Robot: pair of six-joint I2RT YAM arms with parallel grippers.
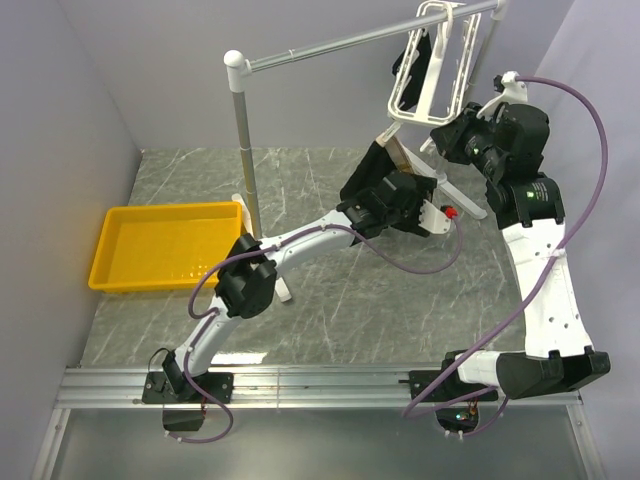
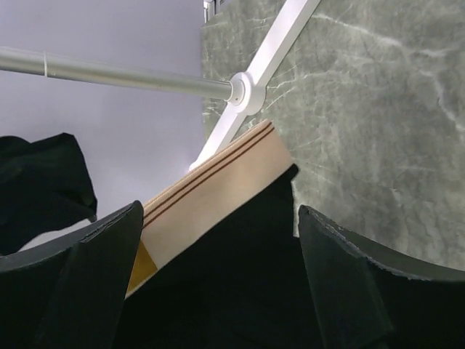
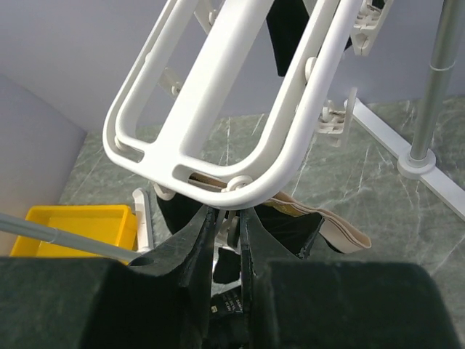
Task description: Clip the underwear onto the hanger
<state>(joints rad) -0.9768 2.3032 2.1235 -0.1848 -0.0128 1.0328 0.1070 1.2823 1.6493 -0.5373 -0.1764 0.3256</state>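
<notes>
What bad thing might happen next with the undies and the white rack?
1. The left pincer is wide open around the black boxer briefs with the tan waistband, not squeezing them. If no clip has bitten yet, they may drop onto the grey marble table.
2. The white plastic drying hanger hangs tilted from the grey metal rail, and the right pincer sits right under its edge. A tug might swing it or unhook it.

Grey marbled tabletop (image 1: pixel 350 315), plain lavender walls (image 1: pixel 60 120), aluminium rail (image 1: pixel 320 385) at near edge.
</notes>
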